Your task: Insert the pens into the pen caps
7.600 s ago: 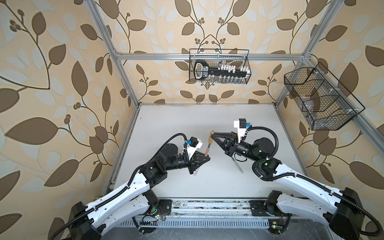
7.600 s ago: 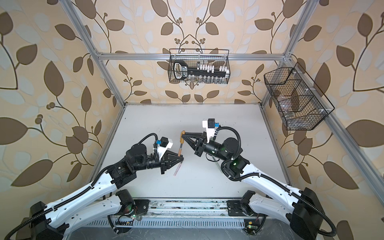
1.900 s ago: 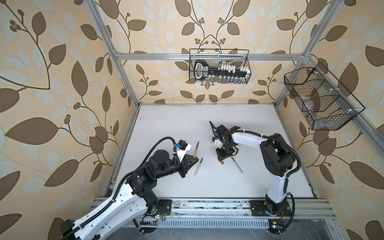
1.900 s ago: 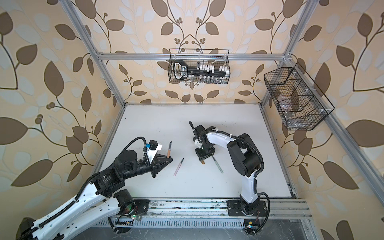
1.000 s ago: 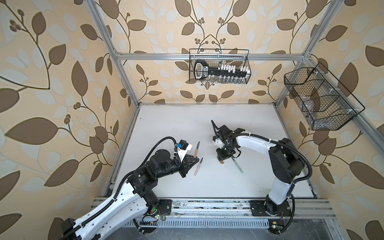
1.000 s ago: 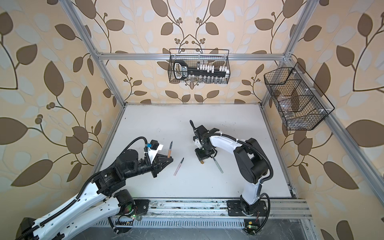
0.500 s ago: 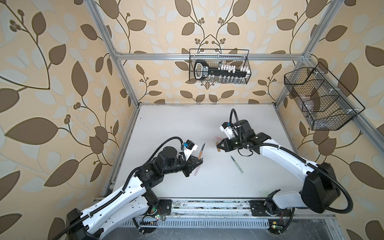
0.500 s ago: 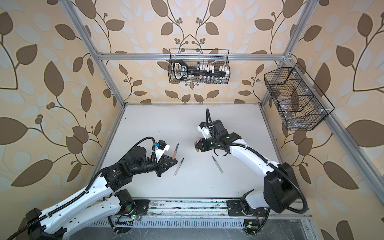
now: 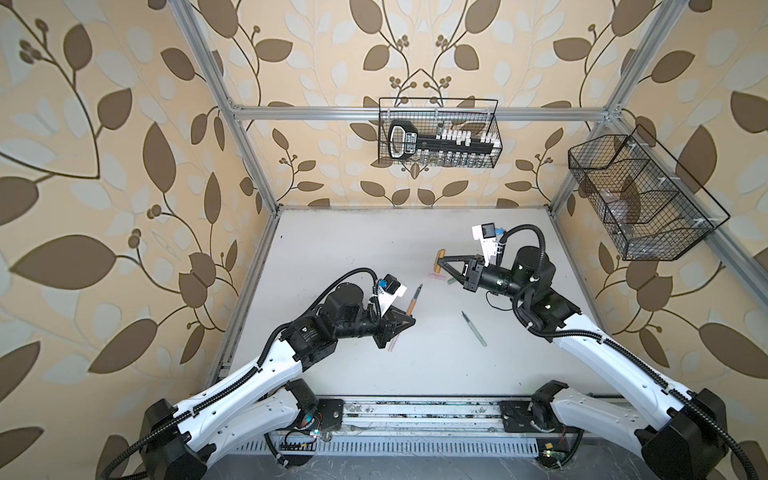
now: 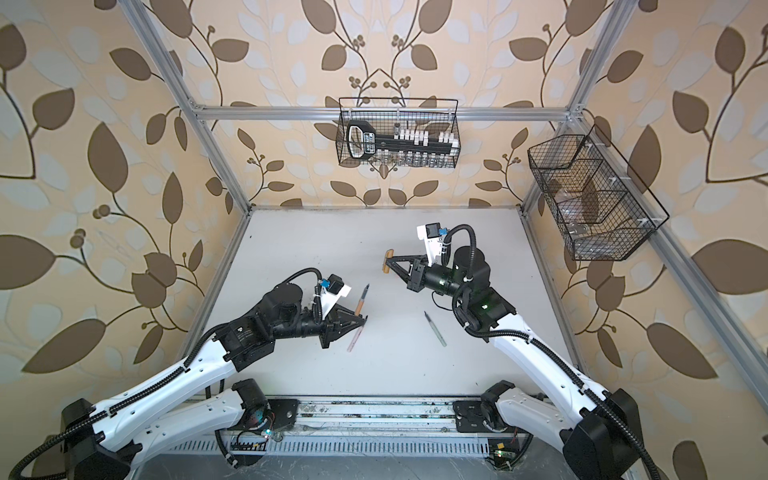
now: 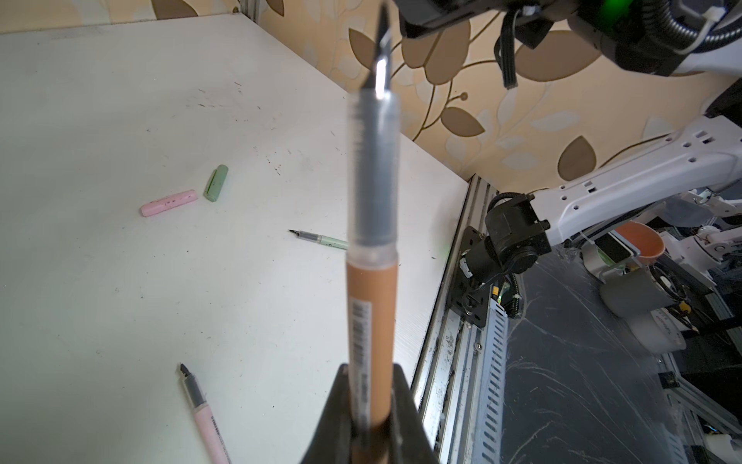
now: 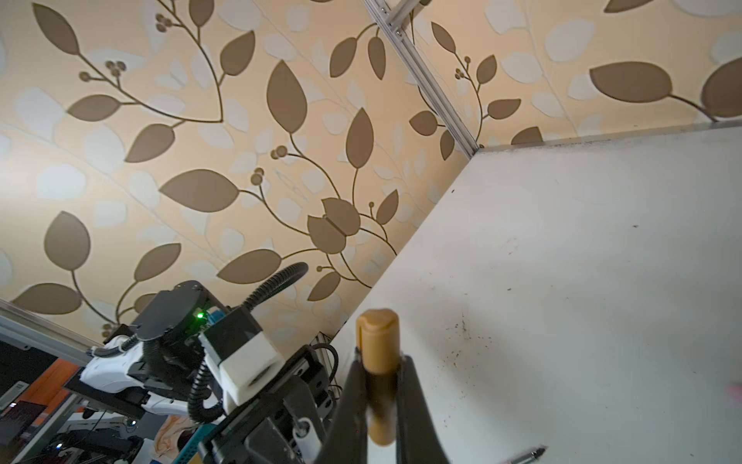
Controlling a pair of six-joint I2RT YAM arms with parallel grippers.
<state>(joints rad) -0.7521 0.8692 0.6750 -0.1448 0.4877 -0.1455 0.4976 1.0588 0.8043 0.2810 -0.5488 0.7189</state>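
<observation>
My left gripper (image 9: 409, 319) (image 10: 363, 318) (image 11: 371, 405) is shut on the brown pen (image 9: 414, 299) (image 10: 360, 304) (image 11: 371, 281), whose dark tip points away toward the back. My right gripper (image 9: 441, 260) (image 10: 389, 262) (image 12: 379, 373) is shut on the brown pen cap (image 9: 439, 258) (image 10: 387, 261) (image 12: 377, 345), held above the table and facing the left gripper across a gap. The pink cap (image 9: 436, 275) (image 11: 168, 203) and green cap (image 9: 451, 281) (image 11: 216, 182) lie on the table below it. The green pen (image 9: 473, 328) (image 10: 435, 328) (image 11: 321, 240) lies mid-table. The pink pen (image 9: 392, 345) (image 10: 353, 340) (image 11: 204, 418) lies beside the left gripper.
A wire basket (image 9: 438, 133) with tools hangs on the back wall, and another wire basket (image 9: 640, 199) hangs on the right wall. The white table (image 9: 353, 249) is fenced by aluminium posts. A metal rail (image 9: 415, 415) runs along its front edge.
My right gripper closed on the brown cap on the table, lifted it and swung up and back to face left. The left gripper moved slightly toward the middle with the brown pen.
</observation>
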